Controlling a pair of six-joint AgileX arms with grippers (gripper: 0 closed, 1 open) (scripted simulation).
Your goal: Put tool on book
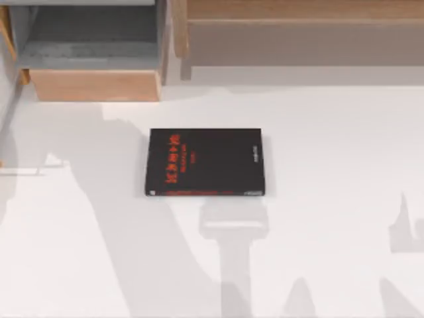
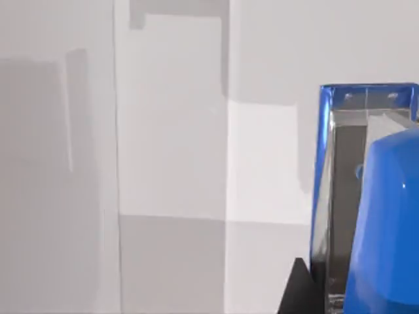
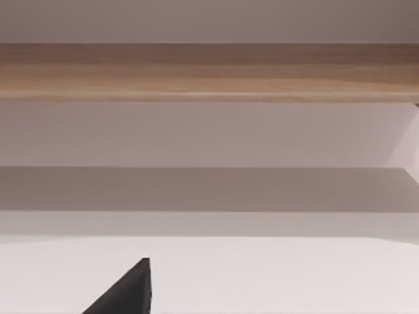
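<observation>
Blue and glossy, the tool [image 2: 386, 216] looks stiff, light and slippery, so grip its middle; it sits close before the left wrist camera, away from the book [image 1: 204, 162] on the white surface [image 1: 331, 199], and whether a pincer holds it I cannot tell.

I see a white worktop [image 1: 331, 199] crossed by grey shadows. At its far left stands an open wooden drawer box [image 1: 93, 83] with a grey inside. A long wooden shelf [image 1: 298, 26] runs along the far right.

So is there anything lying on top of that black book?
No, the book has a bare cover in the top view, showing just its red lettering.
</observation>
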